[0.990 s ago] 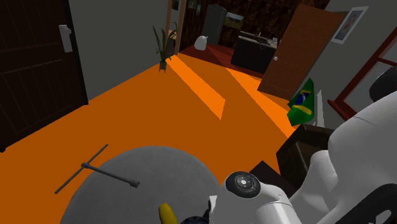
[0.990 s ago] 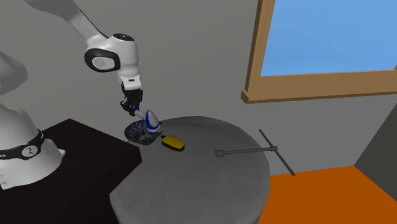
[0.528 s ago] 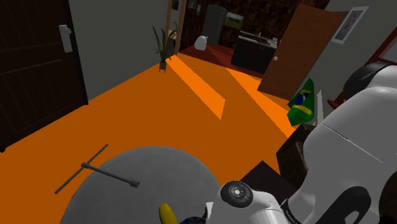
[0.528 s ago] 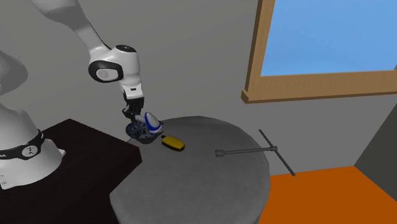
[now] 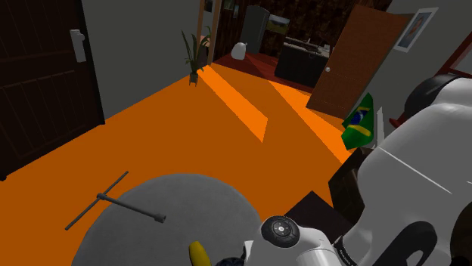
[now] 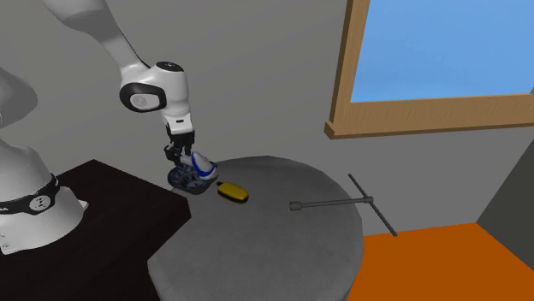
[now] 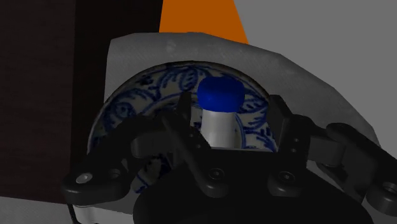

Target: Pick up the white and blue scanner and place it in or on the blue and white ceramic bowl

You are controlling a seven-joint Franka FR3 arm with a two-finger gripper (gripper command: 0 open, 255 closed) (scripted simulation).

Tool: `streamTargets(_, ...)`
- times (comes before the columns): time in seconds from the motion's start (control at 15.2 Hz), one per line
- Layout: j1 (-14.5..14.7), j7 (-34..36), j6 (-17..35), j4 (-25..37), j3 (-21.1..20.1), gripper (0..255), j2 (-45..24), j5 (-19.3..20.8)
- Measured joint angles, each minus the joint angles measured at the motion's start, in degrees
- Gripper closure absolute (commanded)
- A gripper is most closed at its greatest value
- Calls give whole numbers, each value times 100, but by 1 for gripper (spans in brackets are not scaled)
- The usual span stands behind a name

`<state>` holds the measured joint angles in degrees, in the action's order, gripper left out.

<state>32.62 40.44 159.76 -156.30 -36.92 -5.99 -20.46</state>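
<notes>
Stage: placing step is nearing its end; the pick-up is looking done, judged from how things are lying.
Scanner position: the white scanner [image 7: 219, 121] with the blue end is sitting inside the bowl [image 7: 127, 109], leaning up over the patterned inner wall; in the second exterior view it is lying across the bowl's rim line.
Bowl position: the blue-and-white patterned bowl is resting at the edge of the round grey tabletop [image 6: 274, 244], on the side nearest the dark stand.
Tool state: the tool [image 6: 180, 156] is hanging low over the bowl, straddling the scanner. Its fingers [image 7: 280, 121] are standing apart, and bowl pattern is showing between the scanner and one of them, so I am judging it released, not grasping.
Outstanding: the tool is needing to lift clear without dragging the scanner out; whether the scanner is settling steadily cannot be told.
Count, scanners: one.
Count, bowls: one.
Count, yellow objects: one [image 6: 233, 192], lying on the tabletop just beside the bowl.
Count, T-shaped metal bars: one [image 6: 342, 203], lying near the far side of the tabletop, well apart from the bowl.
Count, arms: one.
</notes>
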Motion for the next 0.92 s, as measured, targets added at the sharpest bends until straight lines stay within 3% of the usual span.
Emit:
streamTargets(0.33, -3, 6, 8, 0, 8, 0, -7, 4)
streamTargets(0.59, -138, -374, -848, 37, -85, 0, 869, -521)
streamTargets(0.92, -114, -465, -1090, 36, -65, 0, 1107, -661)
